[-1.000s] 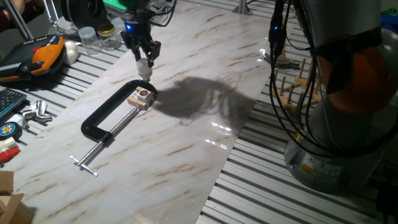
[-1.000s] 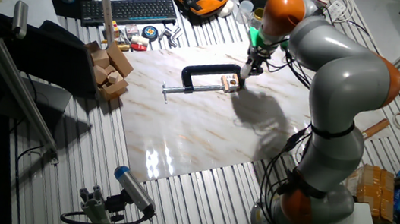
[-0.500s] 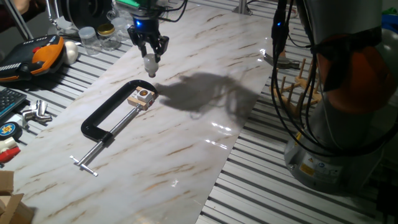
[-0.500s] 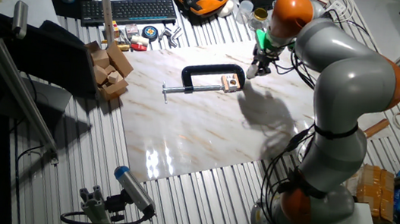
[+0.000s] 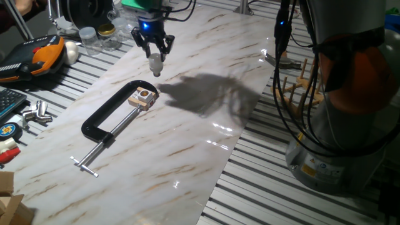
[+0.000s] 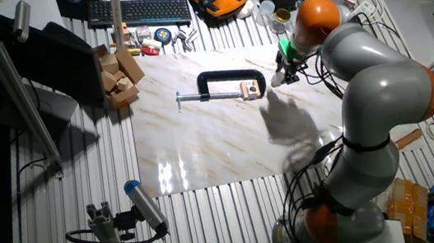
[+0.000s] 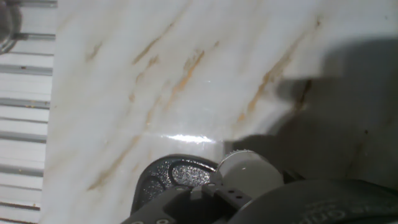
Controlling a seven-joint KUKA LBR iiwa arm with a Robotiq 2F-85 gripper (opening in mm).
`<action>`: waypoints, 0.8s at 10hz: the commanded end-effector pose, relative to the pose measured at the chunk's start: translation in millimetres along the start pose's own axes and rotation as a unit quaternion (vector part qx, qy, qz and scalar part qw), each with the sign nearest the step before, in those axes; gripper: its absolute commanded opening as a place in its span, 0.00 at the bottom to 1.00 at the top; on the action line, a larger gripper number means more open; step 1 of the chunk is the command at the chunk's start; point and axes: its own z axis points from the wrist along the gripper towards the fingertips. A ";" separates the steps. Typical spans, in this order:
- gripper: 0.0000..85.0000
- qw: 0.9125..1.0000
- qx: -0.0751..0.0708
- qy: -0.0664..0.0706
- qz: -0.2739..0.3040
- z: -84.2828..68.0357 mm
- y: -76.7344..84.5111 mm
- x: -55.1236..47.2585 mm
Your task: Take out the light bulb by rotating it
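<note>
The light bulb (image 5: 155, 65), a small white globe, hangs in my gripper (image 5: 154, 57), which is shut on it above the marble table (image 5: 187, 144). It is clear of the tan wooden block (image 5: 143, 97) with the round socket hole, which stays clamped in the black C-clamp (image 5: 106, 122) down and to the left. In the other fixed view my gripper (image 6: 281, 73) is just right of the block (image 6: 249, 90) and the clamp (image 6: 221, 77). The hand view shows the bulb (image 7: 249, 171) beside a dark finger (image 7: 177, 177).
An orange and black pendant (image 5: 37, 55) and jars (image 5: 94, 37) lie at the far left edge. A wooden peg rack (image 5: 300, 87) stands to the right. A keyboard (image 6: 139, 10) and wooden blocks (image 6: 119, 76) sit beyond the table's left side.
My gripper has moved slightly to the right with the bulb, away from the wooden block. The block and clamp have not moved.
</note>
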 end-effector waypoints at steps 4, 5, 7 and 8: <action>0.00 1.000 -0.006 0.010 -0.029 4.4 -4.9 -11.2; 0.00 0.999 -0.007 0.011 -0.031 4.5 -5.3 -13.9; 0.00 0.999 -0.005 0.013 -0.034 5.8 -6.2 -19.3; 0.00 0.999 -0.005 0.013 -0.035 6.2 -7.1 -22.1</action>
